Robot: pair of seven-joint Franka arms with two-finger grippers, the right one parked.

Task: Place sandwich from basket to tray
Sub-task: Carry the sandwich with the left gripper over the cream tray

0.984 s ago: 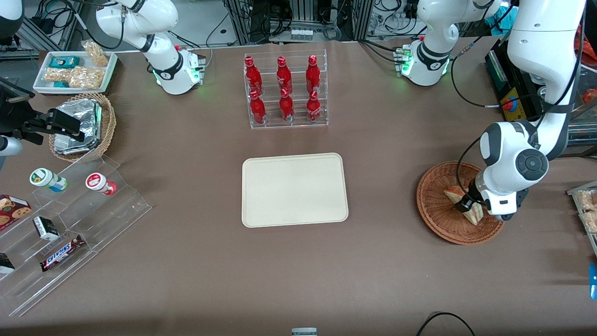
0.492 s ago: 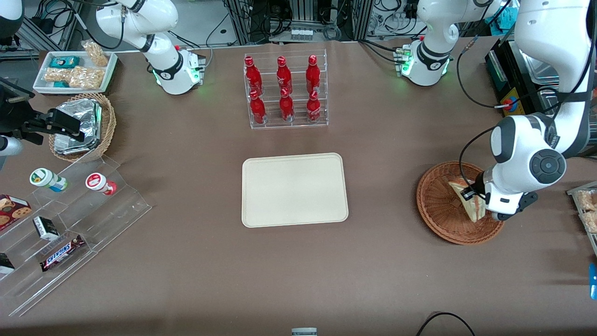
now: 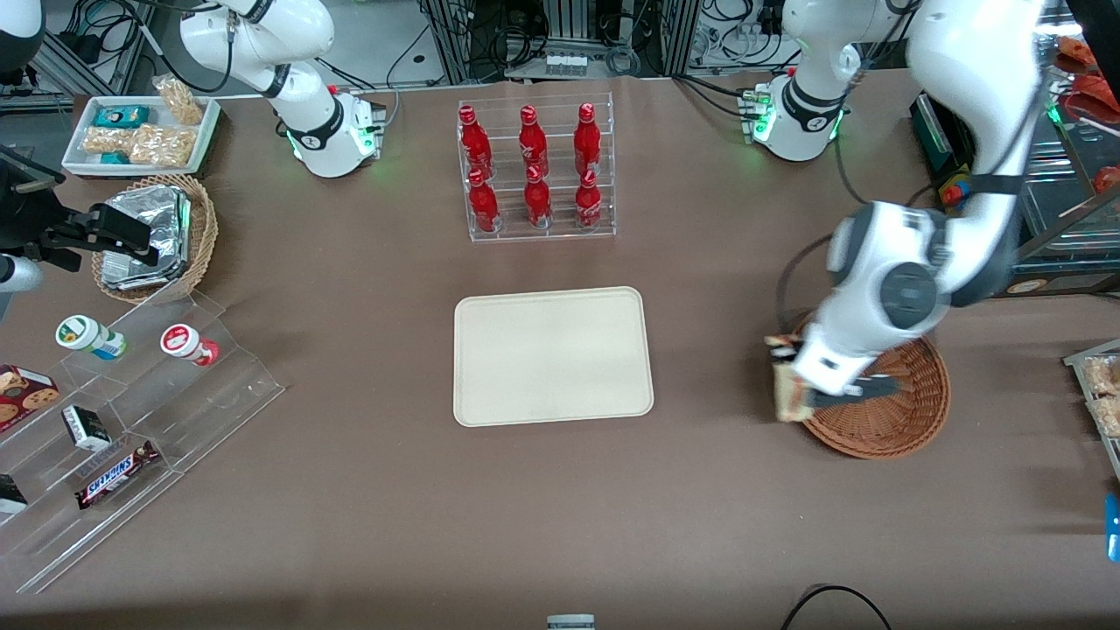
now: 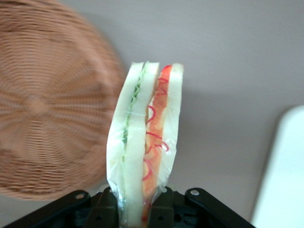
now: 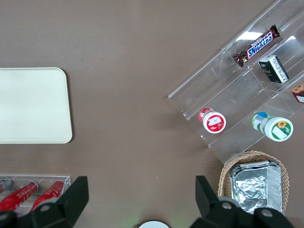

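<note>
My left gripper (image 3: 792,376) (image 4: 140,209) is shut on the sandwich (image 3: 787,392) (image 4: 145,142), a wrapped wedge of pale bread with green and red-orange filling. It hangs in the air above the rim of the reddish-brown woven basket (image 3: 910,411) (image 4: 42,109), at the edge nearest the tray. The basket holds nothing else that I can see. The cream-beige tray (image 3: 551,354) (image 4: 285,180) (image 5: 33,104) lies flat in the middle of the table, apart from the gripper and bare.
A clear rack of red bottles (image 3: 534,171) stands farther from the front camera than the tray. Toward the parked arm's end are a tan basket of foil packets (image 3: 157,236), a white snack tray (image 3: 140,131) and clear stepped shelves (image 3: 122,420) with small goods.
The gripper has lifted the sandwich out of the basket's middle and carried it over the rim toward the tray. The arm has swung along with it.
</note>
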